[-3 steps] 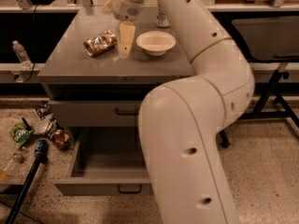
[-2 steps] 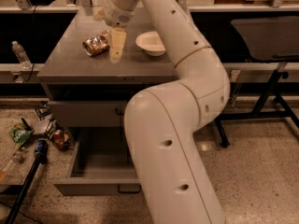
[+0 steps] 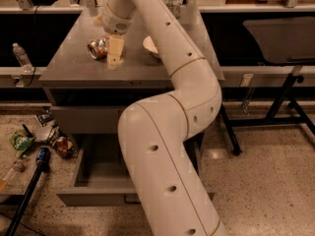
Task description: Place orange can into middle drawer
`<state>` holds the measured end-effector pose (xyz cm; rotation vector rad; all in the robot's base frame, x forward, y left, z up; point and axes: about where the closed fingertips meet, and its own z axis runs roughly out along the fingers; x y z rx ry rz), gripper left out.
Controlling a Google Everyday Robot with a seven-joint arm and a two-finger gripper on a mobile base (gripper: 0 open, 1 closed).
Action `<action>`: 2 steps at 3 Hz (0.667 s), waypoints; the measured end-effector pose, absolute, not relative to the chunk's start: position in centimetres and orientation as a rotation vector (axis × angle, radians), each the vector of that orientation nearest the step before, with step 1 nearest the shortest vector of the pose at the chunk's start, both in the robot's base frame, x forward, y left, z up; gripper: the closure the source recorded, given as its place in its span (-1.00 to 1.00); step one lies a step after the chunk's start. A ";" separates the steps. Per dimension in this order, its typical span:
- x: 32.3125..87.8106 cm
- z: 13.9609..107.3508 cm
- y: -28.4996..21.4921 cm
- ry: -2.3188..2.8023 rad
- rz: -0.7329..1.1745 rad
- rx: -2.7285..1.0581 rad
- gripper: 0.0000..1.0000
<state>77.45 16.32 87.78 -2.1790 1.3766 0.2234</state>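
The orange can (image 3: 96,48) lies on its side on the grey cabinet top (image 3: 74,70), near the back left. My gripper (image 3: 114,53) points down at the cabinet top just right of the can, close to it or touching it. The middle drawer (image 3: 88,196) is pulled open at the bottom of the cabinet. Its inside shows no objects, and my arm hides its right part. My arm (image 3: 162,146) rises across the middle of the view.
A white bowl (image 3: 149,45) stands right of the gripper, partly behind the arm. A silver-and-green can (image 3: 173,5) stands at the back. The upper drawer (image 3: 83,119) is shut. A water bottle (image 3: 20,56), floor litter (image 3: 60,145) and a blue-handled tool (image 3: 41,157) lie left. A dark table (image 3: 280,38) stands right.
My arm has swung left and the gripper has come down closer to the orange can. The can and the bowl have stayed in place, and the drawer is still open.
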 end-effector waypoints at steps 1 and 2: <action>78.5 87.6 17.3 1.382 0.178 -2.167 -1.00; 79.6 87.3 17.6 1.415 0.122 -2.149 -1.00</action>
